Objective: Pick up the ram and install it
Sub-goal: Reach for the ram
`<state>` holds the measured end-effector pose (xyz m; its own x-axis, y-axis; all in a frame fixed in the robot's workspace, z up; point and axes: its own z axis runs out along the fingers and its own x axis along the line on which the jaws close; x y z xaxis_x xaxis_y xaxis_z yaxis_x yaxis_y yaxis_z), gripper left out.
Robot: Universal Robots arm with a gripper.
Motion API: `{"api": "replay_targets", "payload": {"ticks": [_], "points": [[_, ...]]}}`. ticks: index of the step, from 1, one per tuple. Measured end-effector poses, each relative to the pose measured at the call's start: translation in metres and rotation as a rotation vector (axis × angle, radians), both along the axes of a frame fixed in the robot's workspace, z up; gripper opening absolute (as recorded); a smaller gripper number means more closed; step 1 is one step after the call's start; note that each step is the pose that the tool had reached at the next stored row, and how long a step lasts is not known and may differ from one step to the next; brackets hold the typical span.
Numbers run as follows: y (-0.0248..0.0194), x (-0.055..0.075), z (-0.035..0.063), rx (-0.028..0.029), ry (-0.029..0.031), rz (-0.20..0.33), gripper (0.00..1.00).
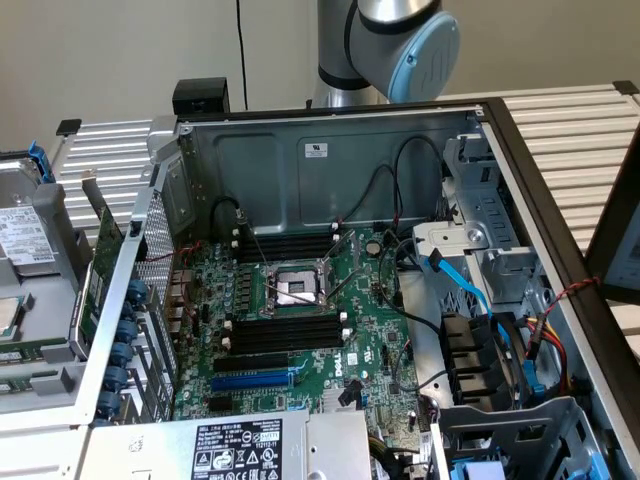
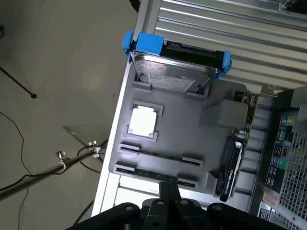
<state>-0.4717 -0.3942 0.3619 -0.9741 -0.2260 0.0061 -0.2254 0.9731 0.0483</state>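
Observation:
Two thin green ram sticks stand on edge in holders of a grey tray [image 2: 192, 139]: one farther from the fingers [image 2: 158, 155] and one nearer [image 2: 144, 172]. My gripper [image 2: 168, 186] hangs above the tray with its dark fingers pressed together, shut, and nothing visibly between them. Its tips overlap the nearer stick, which still sits in its holders. In the exterior view the open computer case holds the green motherboard [image 1: 370, 330], with black memory slots [image 1: 285, 332] on both sides of the processor socket [image 1: 297, 287].
The tray also carries a hard drive in a blue caddy [image 2: 175, 72], a processor chip [image 2: 142, 120] and a green expansion card [image 2: 240, 139]. The tray [image 1: 40, 300] lies at the exterior view's left, outside the case wall [image 1: 110, 330]. Cables and blue drive bays [image 1: 480, 350] crowd the case's right.

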Motion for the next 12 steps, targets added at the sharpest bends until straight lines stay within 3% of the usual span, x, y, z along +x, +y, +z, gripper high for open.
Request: {"api": "replay_targets", "payload": {"ticks": [12], "points": [[0.0, -0.0001, -0.001, 0.0027, 0.0, 0.219, 0.1]]}}
